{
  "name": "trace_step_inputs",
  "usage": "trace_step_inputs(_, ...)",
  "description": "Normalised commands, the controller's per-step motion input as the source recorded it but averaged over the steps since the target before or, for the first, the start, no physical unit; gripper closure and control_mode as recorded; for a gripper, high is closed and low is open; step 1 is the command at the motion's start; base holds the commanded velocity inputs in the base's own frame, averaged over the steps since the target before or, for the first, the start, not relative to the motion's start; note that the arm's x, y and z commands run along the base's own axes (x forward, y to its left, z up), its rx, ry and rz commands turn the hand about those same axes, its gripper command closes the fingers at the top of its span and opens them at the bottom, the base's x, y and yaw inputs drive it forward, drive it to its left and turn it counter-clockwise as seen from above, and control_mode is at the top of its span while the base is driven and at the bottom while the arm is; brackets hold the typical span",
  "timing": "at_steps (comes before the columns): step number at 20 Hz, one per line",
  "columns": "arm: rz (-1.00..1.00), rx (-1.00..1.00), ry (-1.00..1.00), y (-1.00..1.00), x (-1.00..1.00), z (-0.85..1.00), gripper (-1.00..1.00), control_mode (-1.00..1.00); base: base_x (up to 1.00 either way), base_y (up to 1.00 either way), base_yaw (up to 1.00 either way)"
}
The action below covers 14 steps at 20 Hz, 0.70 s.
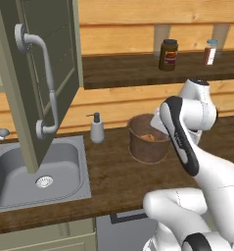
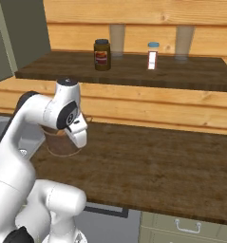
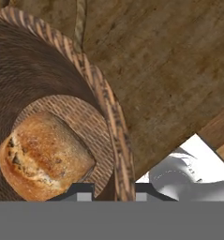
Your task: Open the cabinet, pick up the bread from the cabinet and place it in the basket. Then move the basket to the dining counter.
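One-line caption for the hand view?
Bread lies on the basket floor; hand straddles its rim.

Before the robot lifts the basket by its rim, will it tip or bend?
The basket tapers toward its base, so it may tip when pushed. Its woven wall looks fairly stiff. The bread sits off-centre inside, so it might slide.

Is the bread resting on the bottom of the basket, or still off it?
Touching. The hand view looks straight down into the basket: the bread lies on its woven floor, with no gap or shadow beneath, and nothing holds it.
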Motion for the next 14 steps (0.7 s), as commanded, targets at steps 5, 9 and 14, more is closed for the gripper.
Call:
trace_step_inputs(5,-0.11,0.0,-0.05,-0.05,-0.7,0.45,1.0,-1.0,0.0,0.0,0.0)
trace_step_inputs(9,-0.09,0.0,0.0,-0.21,-0.47,0.47,1.0,-1.0,0.0,0.0,0.0)
trace_step_inputs(14,-0.07,-0.03,-0.01,-0.47,-0.08,0.15,1.0,-1.0,0.0,0.0,0.0)
